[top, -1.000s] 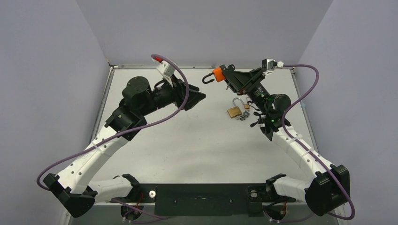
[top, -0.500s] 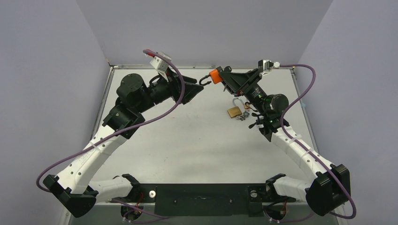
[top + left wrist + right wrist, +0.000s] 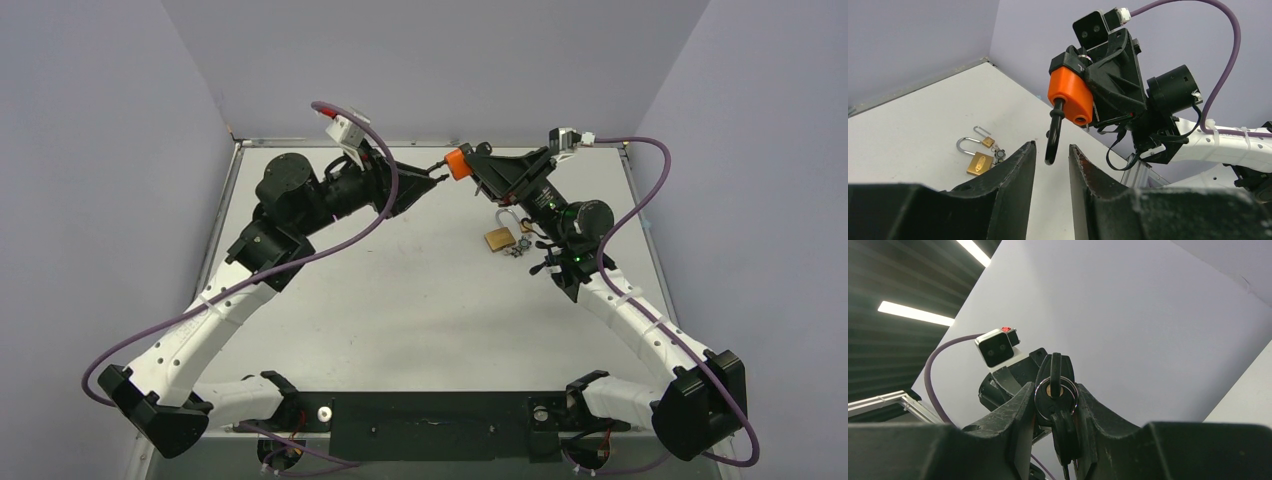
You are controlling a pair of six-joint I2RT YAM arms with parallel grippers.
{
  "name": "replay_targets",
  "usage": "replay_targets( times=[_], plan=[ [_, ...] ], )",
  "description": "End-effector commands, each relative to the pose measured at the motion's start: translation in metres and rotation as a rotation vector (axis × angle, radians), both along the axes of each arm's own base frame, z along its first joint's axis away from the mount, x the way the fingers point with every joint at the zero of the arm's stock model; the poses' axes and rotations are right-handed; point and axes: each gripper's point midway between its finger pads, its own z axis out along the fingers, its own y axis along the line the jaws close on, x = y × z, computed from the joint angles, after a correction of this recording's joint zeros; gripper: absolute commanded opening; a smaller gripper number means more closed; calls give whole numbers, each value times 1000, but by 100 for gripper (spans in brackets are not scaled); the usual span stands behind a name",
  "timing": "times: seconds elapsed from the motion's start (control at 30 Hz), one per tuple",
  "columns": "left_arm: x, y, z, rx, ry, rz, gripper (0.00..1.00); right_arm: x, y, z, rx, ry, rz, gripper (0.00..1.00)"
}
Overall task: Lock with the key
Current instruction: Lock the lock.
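A square brass padlock with a silver shackle lies on the table under the right arm; it also shows in the left wrist view (image 3: 980, 163). My right gripper (image 3: 478, 160) is raised and shut on a black key head with a ring (image 3: 1058, 405). The lock, an orange padlock (image 3: 1071, 95) with an open black shackle (image 3: 1053, 137), is held up by that key. My left gripper (image 3: 1051, 147) is open. Its fingertips sit either side of the shackle's tip without touching it.
A smaller brass padlock (image 3: 987, 142) and a small dark round piece (image 3: 998, 153) lie right beside the square brass padlock. The table's raised back edge (image 3: 420, 143) and purple walls are close behind both grippers. Purple cables loop from both wrists.
My left gripper has risen and moved right, up to the orange lock's shackle. My right gripper has shifted slightly left with the key and lock. The brass padlocks have not moved.
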Motion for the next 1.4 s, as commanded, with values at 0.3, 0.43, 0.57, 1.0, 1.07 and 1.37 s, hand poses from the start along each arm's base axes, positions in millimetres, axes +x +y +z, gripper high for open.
replay_targets(
  times=[0.3, 0.43, 0.57, 1.0, 1.07, 1.37],
  plan=[
    [-18, -1, 49, -147, -15, -90, 0, -21, -3, 25, -95, -224, -90, 0],
    [-22, 0, 52, -186, 23, -108, 0, -28, 1, 20, -185, -281, -129, 0],
    [-27, -1, 56, -238, 59, -146, 0, -36, 7, 18, -251, -329, -145, 0],
    [-25, -4, 61, -295, 101, -173, 0, -44, 19, 9, -298, -336, -112, 0],
    [-26, -5, 63, -304, 100, -179, 0, -47, 23, 8, -298, -336, -99, 0],
    [-18, -8, 63, -304, 101, -159, 0, -57, 49, -1, -291, -308, -18, 0]
  ],
)
